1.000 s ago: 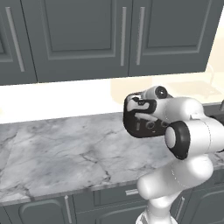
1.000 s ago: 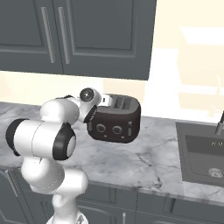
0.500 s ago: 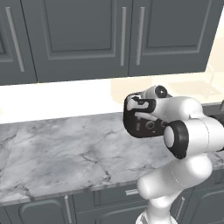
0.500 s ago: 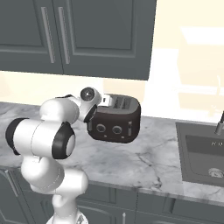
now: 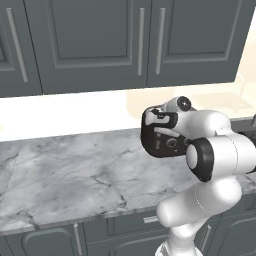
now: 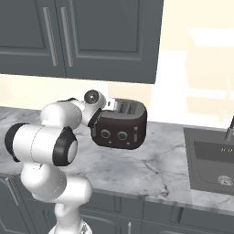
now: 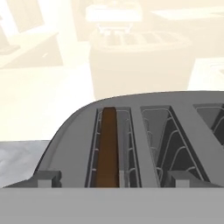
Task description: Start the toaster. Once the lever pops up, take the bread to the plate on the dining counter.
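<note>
Marble worktop [image 5: 70, 175], backed by dark wall cabinets [image 5: 100, 45]: this is where you are working, and the arm is bent in close over the toaster [image 6: 119, 125], which stands near the back of the top with its knobbed face toward the right base camera. A sink [image 6: 212, 160] is set into the same worktop, well apart on the far side.

Toaster from above, hand view: slots run away from you, and the bread [image 7: 107, 148] sits upright and deep in the leftmost slot, its brown top edge level with or just below the slot mouth. The neighbouring slots [image 7: 164, 140] look empty.

Gripper [image 7: 113, 178]: the two finger tips [image 7: 47, 178] rise at the bottom of the hand view, set wide apart on either side of the bread slot, with nothing between them. The jaws stand wide and hold nothing.

Progress, as a judgement: you are early in the task. The bread is loaded but not lifted out. Whether the lever has been pressed, or has popped, you cannot tell here, since the lever itself is not clearly shown. Left to do, at the least: grasp the slice, draw it out, and carry it to the plate on the dining counter
</note>
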